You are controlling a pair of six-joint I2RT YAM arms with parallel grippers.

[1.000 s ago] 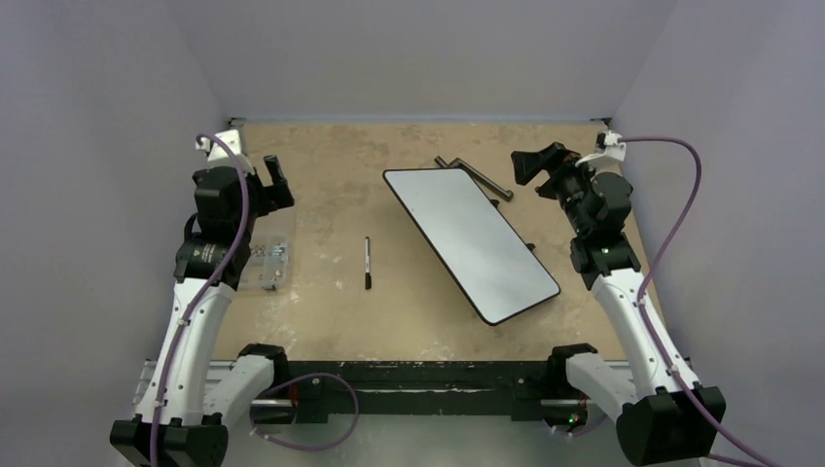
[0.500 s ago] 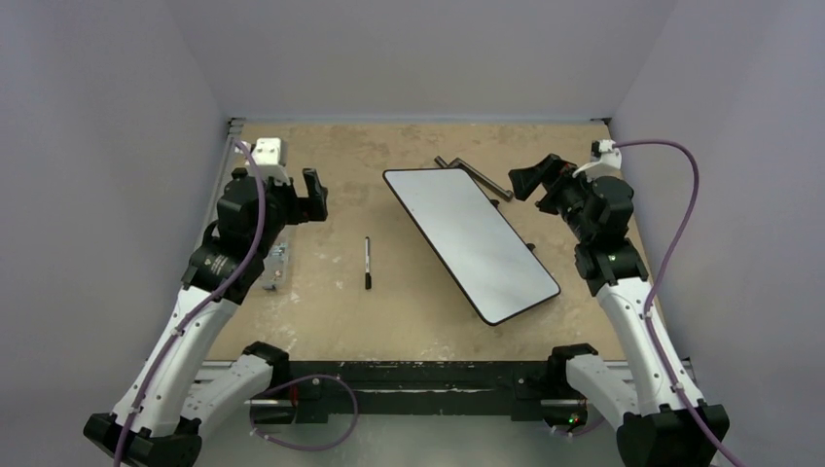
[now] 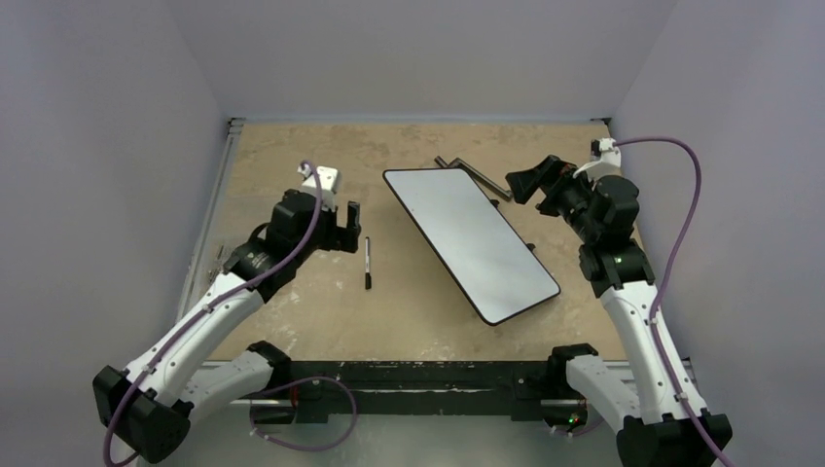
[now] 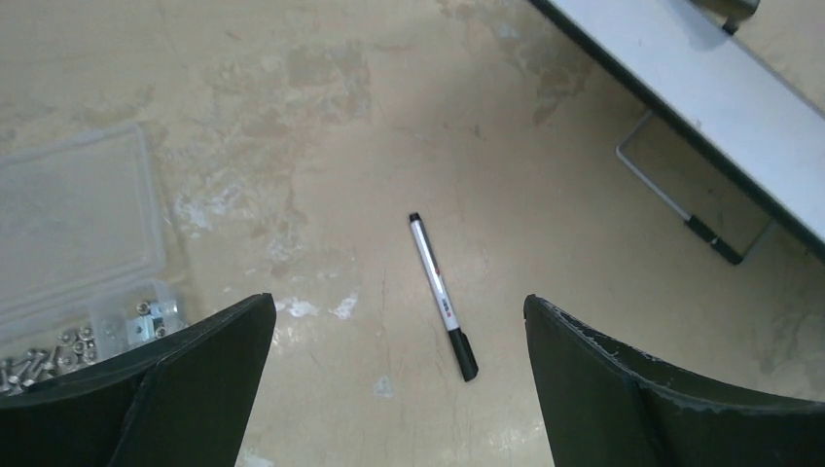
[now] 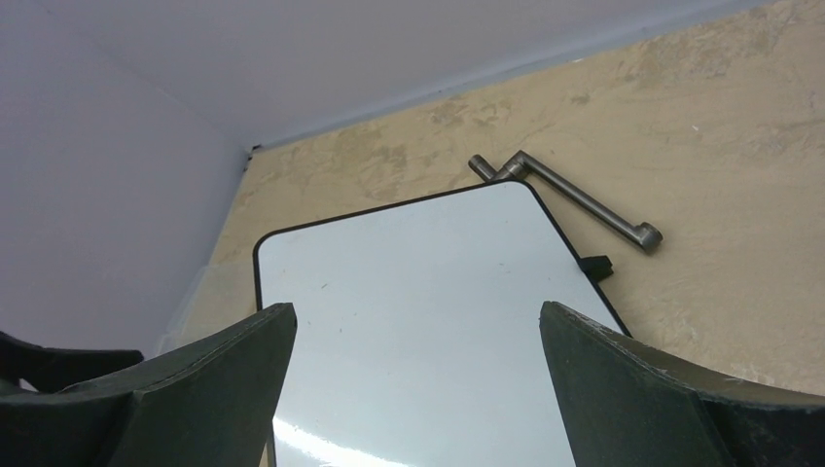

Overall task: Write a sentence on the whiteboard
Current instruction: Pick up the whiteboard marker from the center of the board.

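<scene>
The whiteboard (image 3: 472,243) is lying right of the table's middle, turned on a diagonal so that one rounded corner is pointing far-left and the opposite one near-right. Its smooth, glossy face is showing plain white inside a thin black frame. In the left wrist view a thin bent-wire bracket (image 4: 671,209) is poking out from under its edge, and in the right wrist view a small black foot (image 5: 595,265) is sticking out at its rim. Just beyond its far corner a dull grey metal crank rod (image 3: 477,175) with angled ends is resting on the table (image 3: 292,156), whose beige surface is looking worn and blotchy. A slim marker pen (image 3: 368,263), pale-barrelled with a black cap, is lying left of the whiteboard and well apart from it. The left gripper (image 3: 345,226) is hanging just left of the pen with its dark, matte fingers spread wide and released. At the left in its wrist view, a clear plastic box (image 4: 73,233) with rounded corners is sitting with small metal screws (image 4: 39,355) at its near end. The right gripper (image 3: 520,183) is hovering by the whiteboard's far-right edge, looking across it, its jaws likewise parted and gripping nothing.
</scene>
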